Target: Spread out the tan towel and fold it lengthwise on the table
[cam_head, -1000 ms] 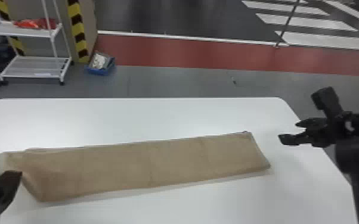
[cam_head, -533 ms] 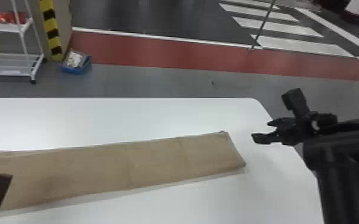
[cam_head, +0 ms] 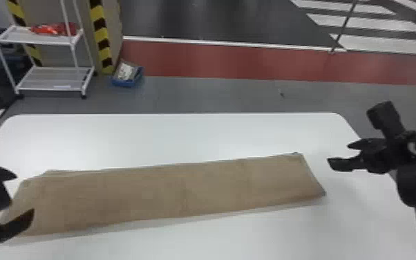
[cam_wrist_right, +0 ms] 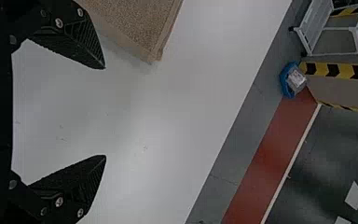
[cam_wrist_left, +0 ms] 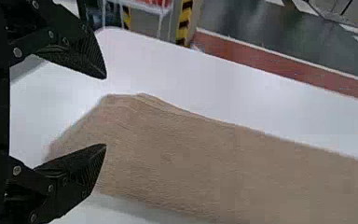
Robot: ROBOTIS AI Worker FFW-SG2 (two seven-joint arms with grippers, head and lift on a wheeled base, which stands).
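Note:
The tan towel (cam_head: 169, 193) lies flat on the white table as a long narrow strip running left to right, its left end slightly uneven. At that left end my left gripper (cam_head: 24, 193) stands open; in the left wrist view the same gripper (cam_wrist_left: 106, 111) has the towel (cam_wrist_left: 182, 154) beyond its spread fingers, nothing held. Off the towel's right end is my right gripper (cam_head: 340, 154), over the table's right side. In the right wrist view this gripper (cam_wrist_right: 105, 112) is open and empty, with a towel corner (cam_wrist_right: 135, 28) near one finger.
The white table (cam_head: 190, 135) reaches around the towel on its far and near sides. On the floor behind stand a white wire shelf (cam_head: 53, 77), a striped post (cam_head: 101, 38) and a blue bin (cam_head: 126, 74).
The head view has swung right and then back left. My left gripper now shows farther into it with its fingers spread at the towel's left end. The towel's left end has changed shape.

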